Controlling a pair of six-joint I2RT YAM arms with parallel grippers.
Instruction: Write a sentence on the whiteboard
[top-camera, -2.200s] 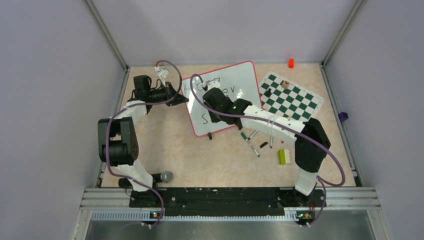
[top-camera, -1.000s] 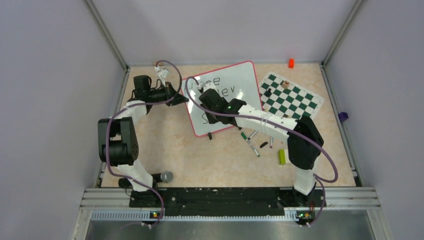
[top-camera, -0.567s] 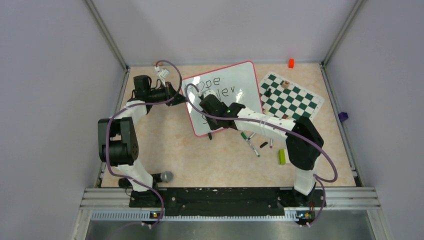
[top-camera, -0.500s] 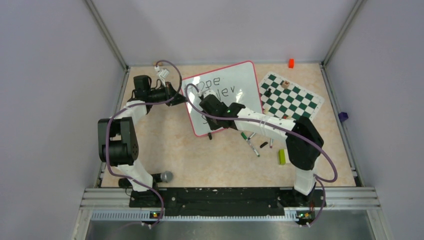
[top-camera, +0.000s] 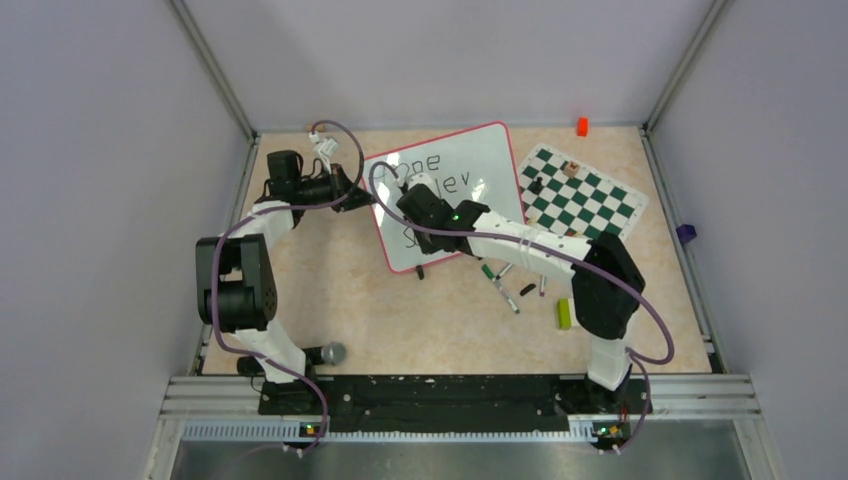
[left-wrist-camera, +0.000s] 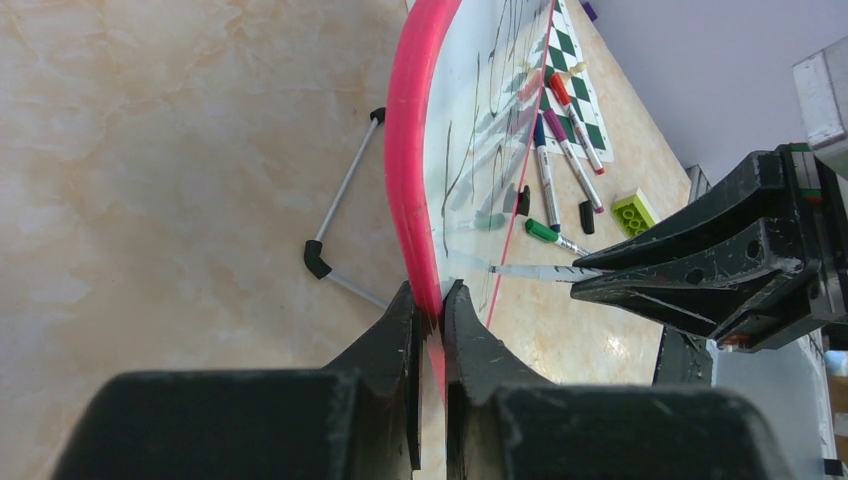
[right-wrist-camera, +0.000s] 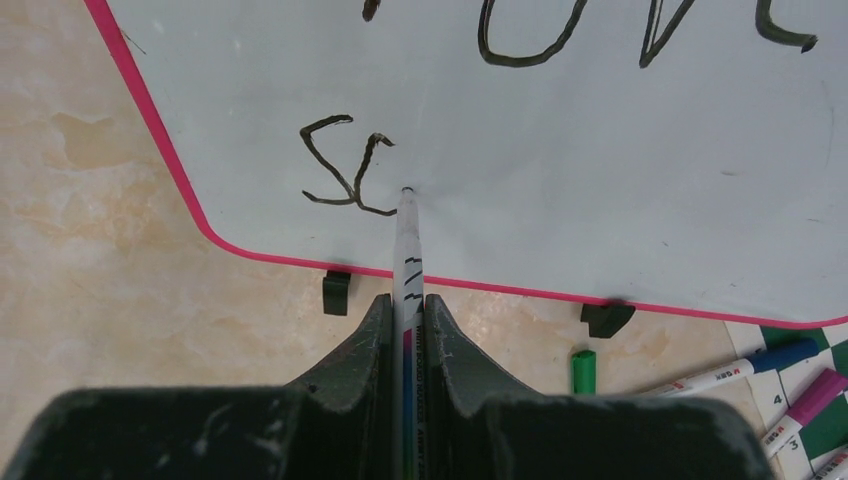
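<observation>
**Top external view.**
- Item: a large glossy white whiteboard (top-camera: 490, 165) with a thin red-pink rim. It lay askew near the middle of the table's far edge.
- Item: the sentence (top-camera: 428, 166), in dark thin handwriting. You could read "Hope" and "never"; your right arm hid most of the third line.
- Your left gripper (top-camera: 362, 196) stood at the whiteboard's left edge, and your right gripper (top-camera: 418, 228) was over its near-left part.
- Item: a green-and-white checkered chess mat (top-camera: 585, 200), just beside the whiteboard toward the far right corner.
- Items: loose coloured markers (top-camera: 505, 282) and a lime-green toy brick (top-camera: 565, 313), nearer the arms on the tan marbled table (top-camera: 350, 300).

**Left wrist view.**
- Your left gripper (left-wrist-camera: 430, 312) was clenched on the whiteboard's red-pink rim, one finger on each face.
- Your right gripper showed at the right, its pen reaching to the whiteboard.

**Right wrist view.**
- Your right gripper (right-wrist-camera: 405, 330) was clamped on a slim white marker pen (right-wrist-camera: 407, 250).
- The pen's tip touched the whiteboard just right of the letters "Sc".
- Items: two small black clips (right-wrist-camera: 337, 290) on the whiteboard's near edge.
</observation>
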